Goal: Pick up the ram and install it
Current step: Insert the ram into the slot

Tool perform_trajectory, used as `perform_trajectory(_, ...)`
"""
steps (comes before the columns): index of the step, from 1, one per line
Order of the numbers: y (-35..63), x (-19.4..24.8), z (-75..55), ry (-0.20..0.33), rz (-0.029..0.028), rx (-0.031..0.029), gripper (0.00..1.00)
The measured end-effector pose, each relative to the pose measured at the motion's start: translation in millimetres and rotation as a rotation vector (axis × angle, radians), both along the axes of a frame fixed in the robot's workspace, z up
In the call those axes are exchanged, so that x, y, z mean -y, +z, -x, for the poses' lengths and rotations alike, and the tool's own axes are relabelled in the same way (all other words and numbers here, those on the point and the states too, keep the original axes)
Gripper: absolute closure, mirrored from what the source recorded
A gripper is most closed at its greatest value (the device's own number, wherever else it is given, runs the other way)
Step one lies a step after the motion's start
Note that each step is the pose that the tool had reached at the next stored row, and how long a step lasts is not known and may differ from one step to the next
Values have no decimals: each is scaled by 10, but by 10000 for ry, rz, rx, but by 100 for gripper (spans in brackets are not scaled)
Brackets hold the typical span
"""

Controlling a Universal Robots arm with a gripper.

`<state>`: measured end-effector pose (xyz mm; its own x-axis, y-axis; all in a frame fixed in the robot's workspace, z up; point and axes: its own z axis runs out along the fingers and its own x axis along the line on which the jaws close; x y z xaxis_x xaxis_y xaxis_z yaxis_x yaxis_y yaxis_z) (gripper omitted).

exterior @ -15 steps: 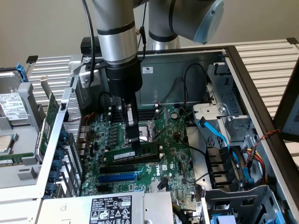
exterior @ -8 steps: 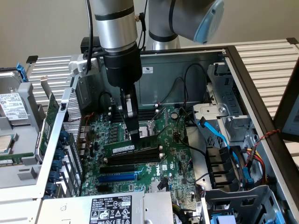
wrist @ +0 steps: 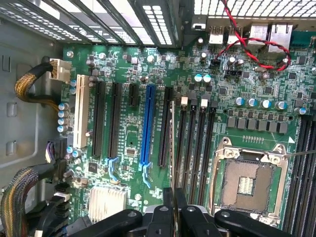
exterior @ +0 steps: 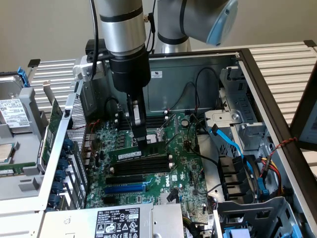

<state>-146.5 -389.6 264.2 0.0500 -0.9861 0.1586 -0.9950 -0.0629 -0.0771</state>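
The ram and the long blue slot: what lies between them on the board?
In the exterior view, long black slots lie between the ram and the blue slot, running parallel to both.

Little can be read. On the green circuit board (exterior: 185, 166) a white printed mark (exterior: 174, 184) looks like the Dell logo. The black-and-white label (exterior: 117, 223) on the silver power supply (exterior: 166, 220) carries rows of certification symbols and fine print, too small to read. The pale strip on the ram (exterior: 133, 152), the white sticker (exterior: 157, 73) on the case wall and the hard drive label (exterior: 11, 110) are also illegible. So is the board's white lettering in the wrist view.
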Motion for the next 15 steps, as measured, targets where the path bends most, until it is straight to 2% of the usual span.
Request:
perform_trajectory(1,10,8,-4,0,-10,-20,87)
perform_trajectory(5,11,42,-7,-1,-31,-27,87)
perform_trajectory(6,11,48,-7,-5,-91,-32,87)
perform_trajectory(8,10,51,-7,-33,-269,-32,87)
perform_trajectory(9,8,51,-7,-56,-377,-31,87)
perform_trajectory(11,6,51,-7,-111,-539,-35,87)
perform_trajectory(12,6,52,-7,-128,-593,-42,87)
perform_trajectory(15,5,56,-7,-183,-644,-73,87)
